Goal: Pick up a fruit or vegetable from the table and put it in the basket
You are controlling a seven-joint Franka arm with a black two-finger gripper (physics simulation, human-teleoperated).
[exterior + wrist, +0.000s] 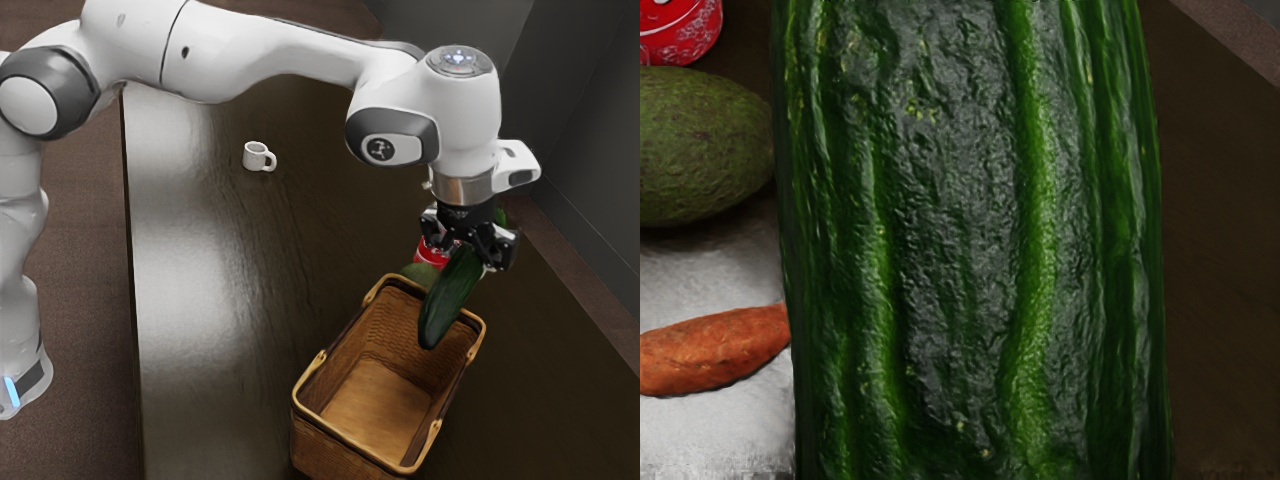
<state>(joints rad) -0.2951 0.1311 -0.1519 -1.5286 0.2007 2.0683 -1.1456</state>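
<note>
While end effector (468, 250) pinches cucumber (452, 297) | glossy dark table (215, 390) | brown floor (88, 300), grey wall (600, 165)

You have a dark brown, glossy wooden table (200, 350) here, with a white ceramic mug (255, 157) nearer the long edge by the arm's base, its handle turned away from that edge. Your open, rectangular, brown woven basket (308, 440) stands upright between the two long edges. Toward the opposite long edge, you'll see a red-and-white cylindrical can (431, 255) near a dull green, oval avocado (700, 145), with a rough, orange, tapered vegetable (710, 352) near the avocado.
</note>
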